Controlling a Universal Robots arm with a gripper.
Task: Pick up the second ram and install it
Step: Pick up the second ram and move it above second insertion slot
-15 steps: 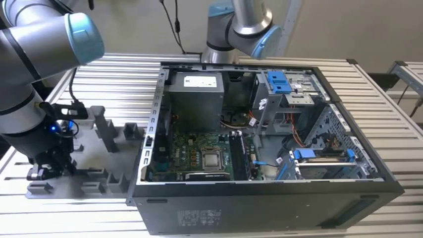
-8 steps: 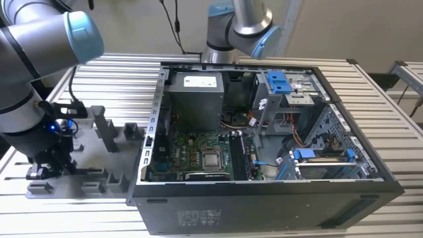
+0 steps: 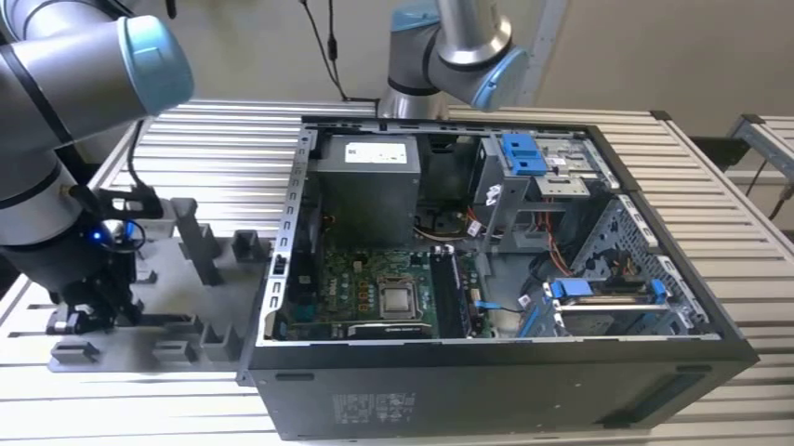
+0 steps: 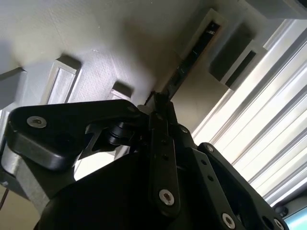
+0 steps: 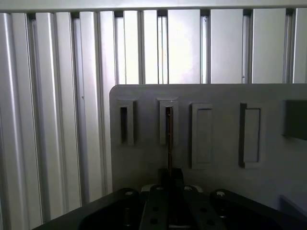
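Observation:
The second ram [image 5: 169,139] is a thin dark stick standing on edge in a narrow slot of the grey plastic tray [image 5: 220,96]. It also shows in the second wrist view as the ram [image 4: 192,55], running from the slot into my fingers. My gripper [image 5: 170,175] [image 4: 156,103] is shut on the near end of the stick, with its jaws tight on both flat sides. In the exterior view my gripper [image 3: 89,311] is low over the tray [image 3: 149,353], on that view's left, beside the computer case.
The open computer case [image 3: 496,390] lies to the exterior view's right of the tray, with its motherboard [image 3: 372,288] and long memory slots [image 3: 453,293] exposed. Upright tray posts [image 3: 192,237] stand near my arm. A second arm [image 3: 447,46] rises behind the case. The table [image 3: 211,149] is ribbed metal.

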